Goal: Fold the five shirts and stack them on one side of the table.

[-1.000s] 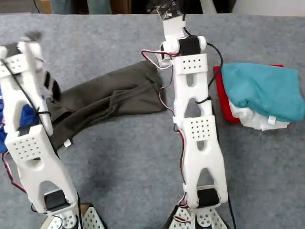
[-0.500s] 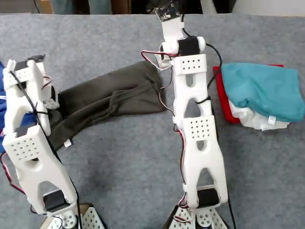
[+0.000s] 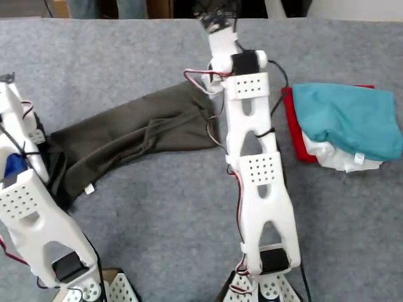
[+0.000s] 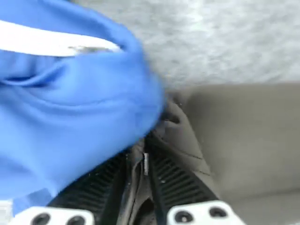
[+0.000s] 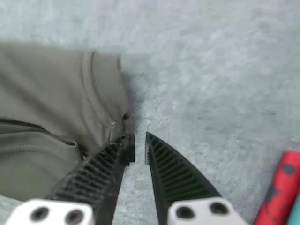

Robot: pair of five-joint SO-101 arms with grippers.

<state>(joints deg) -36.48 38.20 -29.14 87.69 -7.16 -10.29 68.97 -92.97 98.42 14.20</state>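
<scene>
An olive shirt (image 3: pixel 135 135) lies stretched in a long band across the grey table (image 3: pixel 189 207). My left gripper (image 4: pixel 145 143) is shut on a fold of the olive shirt (image 4: pixel 234 136) at that band's left end, with a blue shirt (image 4: pixel 70 108) bunched right against it. The blue shirt (image 3: pixel 12 165) peeks out behind the left arm (image 3: pixel 28 195). My right gripper (image 5: pixel 139 140) hovers at the olive shirt's (image 5: pixel 51 122) right edge, open by a narrow gap. One fingertip (image 5: pixel 127 143) is at the hem, and bare table shows between the fingers.
At the right side lies a stack with a teal shirt (image 3: pixel 346 116) on top, a white one (image 3: pixel 340 158) under it and a red one (image 3: pixel 295 129) at the bottom. The right arm (image 3: pixel 258 170) stretches up the middle of the table.
The left arm has swung left toward the table's edge, and its gripper has closed on the olive shirt's left end. The right arm's wrist has shifted slightly left.
</scene>
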